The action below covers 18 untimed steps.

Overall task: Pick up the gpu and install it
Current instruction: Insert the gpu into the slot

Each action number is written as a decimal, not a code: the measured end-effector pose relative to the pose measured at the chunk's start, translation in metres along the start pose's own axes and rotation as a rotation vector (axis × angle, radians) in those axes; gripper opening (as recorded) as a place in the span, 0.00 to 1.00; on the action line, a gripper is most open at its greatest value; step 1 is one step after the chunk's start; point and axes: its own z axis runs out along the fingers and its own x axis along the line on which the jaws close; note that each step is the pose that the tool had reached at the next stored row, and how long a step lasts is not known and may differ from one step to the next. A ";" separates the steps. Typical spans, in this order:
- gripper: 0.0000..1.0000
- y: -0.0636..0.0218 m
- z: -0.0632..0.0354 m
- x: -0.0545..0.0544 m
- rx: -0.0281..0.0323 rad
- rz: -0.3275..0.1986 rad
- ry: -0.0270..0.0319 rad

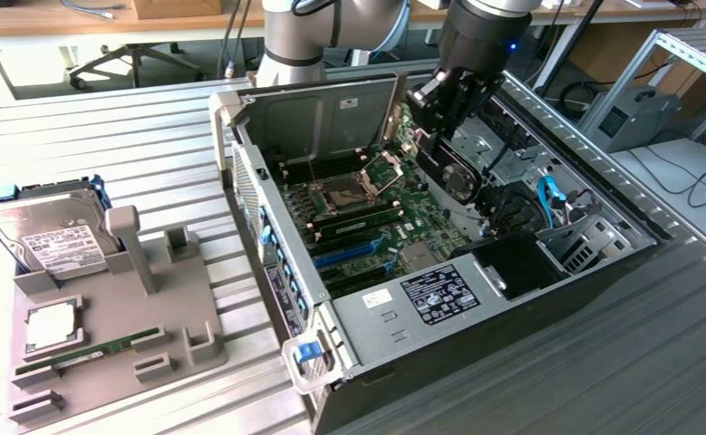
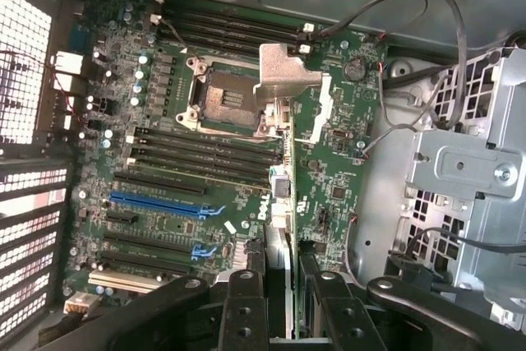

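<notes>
The gpu (image 1: 456, 174), a dark card with a round fan, hangs on edge inside the open computer case (image 1: 246, 172), over the motherboard (image 1: 371, 213). My gripper (image 1: 440, 125) is shut on it from above. In the wrist view the gpu (image 2: 282, 178) shows edge-on between my gripper (image 2: 283, 289) fingers (image 2: 245, 306). Its silver end bracket (image 2: 286, 76) points away, next to the CPU socket (image 2: 226, 100). The card is above the board and apart from the blue expansion slots (image 2: 156, 203), which lie to one side of it.
A grey fixture (image 1: 147, 317) on the exterior view's left holds a hard drive (image 1: 51, 237), a processor (image 1: 53, 324) and a green memory stick (image 1: 92, 349). Inside the case, a metal drive cage (image 2: 460, 162), loose cables (image 2: 394, 6) and a black shroud (image 1: 516, 263) crowd the card's side.
</notes>
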 end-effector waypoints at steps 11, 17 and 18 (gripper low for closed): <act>0.27 0.0000 0.0001 0.000 -0.0006 -0.025 0.0010; 0.27 0.0000 0.0001 0.000 -0.0010 -0.039 0.0015; 0.27 0.0000 0.0001 0.000 -0.0011 -0.041 0.0016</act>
